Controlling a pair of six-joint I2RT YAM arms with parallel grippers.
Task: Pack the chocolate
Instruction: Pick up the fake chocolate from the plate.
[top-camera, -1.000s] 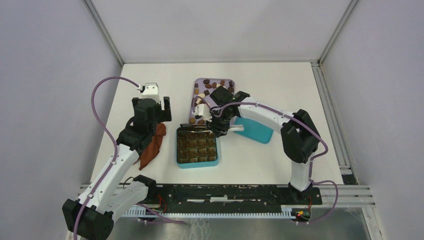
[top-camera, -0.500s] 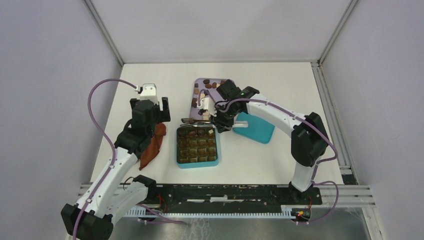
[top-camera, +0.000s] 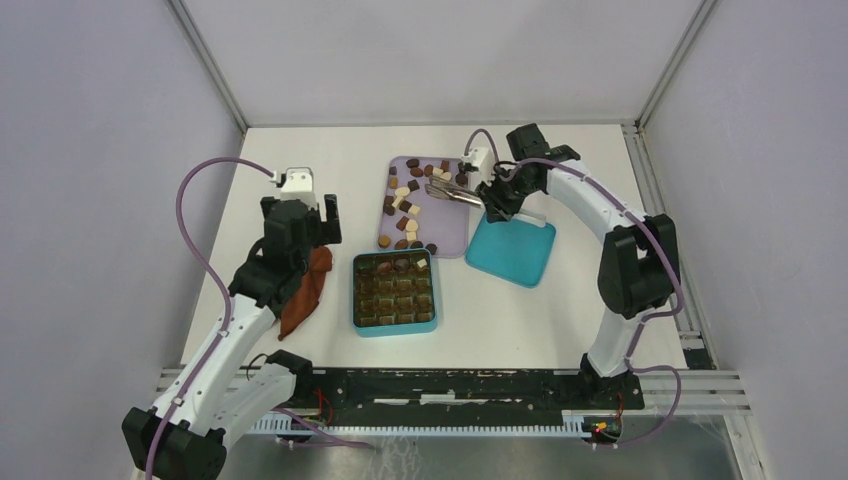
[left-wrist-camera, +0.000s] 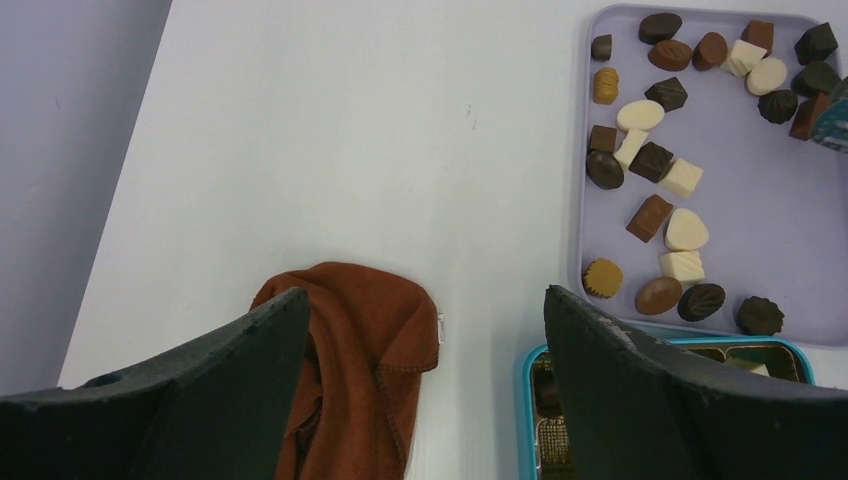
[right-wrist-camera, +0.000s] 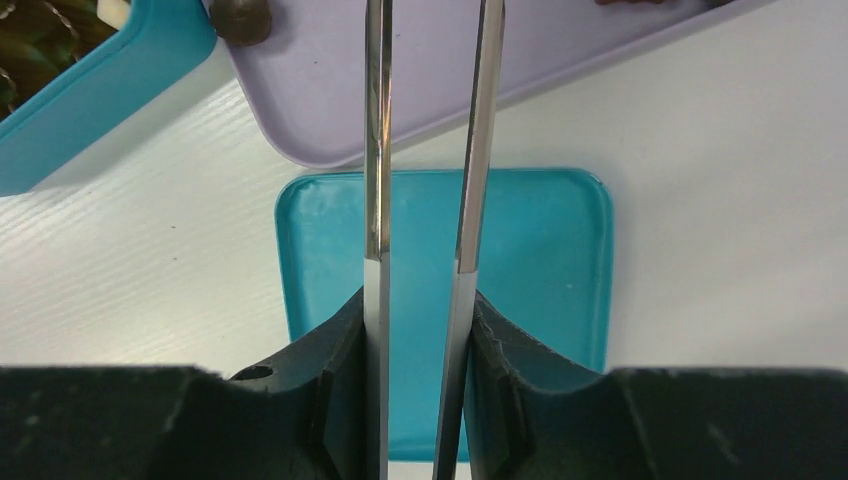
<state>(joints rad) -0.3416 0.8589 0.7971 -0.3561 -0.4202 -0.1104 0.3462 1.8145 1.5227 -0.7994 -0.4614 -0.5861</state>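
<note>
- White tabletop (top-camera: 300, 160) carries everything.
- Lavender tray (top-camera: 450, 225) lies at the middle of the table, toward the far edge.
- Teal box (top-camera: 395, 330) with a brown gridded insert sits toward the near edge, just beside the tray's near end.
- Teal lid (top-camera: 512, 252) lies flat right of centre, close against the tray's near right corner.
- Reddish-brown cloth (top-camera: 310, 285) lies crumpled toward the left edge.
- Left gripper (left-wrist-camera: 425, 300) hovers above the cloth, its fingers spread wide with nothing between them.
- Right gripper (right-wrist-camera: 420, 310) is above the lid and clamps a pair of metal tongs (right-wrist-camera: 376, 150). The tongs reach over the tray's right side. Whether their tips carry anything cannot be told.
- Chocolate (left-wrist-camera: 686, 229) in dark, mid-brown and cream pieces is scattered on the tray, mostly along its left side and far end. A few pieces sit in the box's far row.
</note>
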